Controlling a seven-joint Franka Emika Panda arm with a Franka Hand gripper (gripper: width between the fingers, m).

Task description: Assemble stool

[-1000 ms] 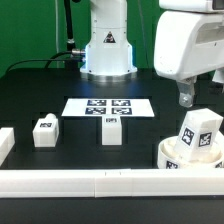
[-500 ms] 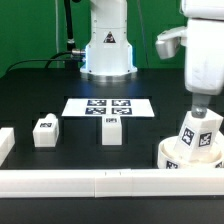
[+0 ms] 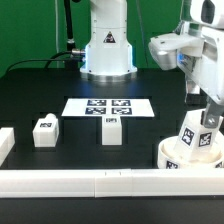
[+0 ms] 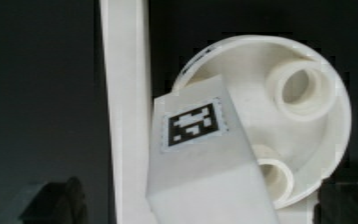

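The end effector (image 3: pixel 206 118) hangs just above the third leg (image 3: pixel 200 136) at the exterior view's right. In the wrist view its fingers (image 4: pixel 60 200) are spread apart on either side of that leg, with a clear gap on each side (they show only as dark, blurred shapes). The leg leans slightly and rests on the round seat (image 3: pixel 176 156), which lies on the black surface (image 3: pixel 150 135) just beside the white border bar (image 3: pixel 100 183). Two more legs (image 3: pixel 45 132) (image 3: pixel 112 130) lie on their sides on the surface, well apart from the seat and in front of the marker board (image 3: pixel 108 106).
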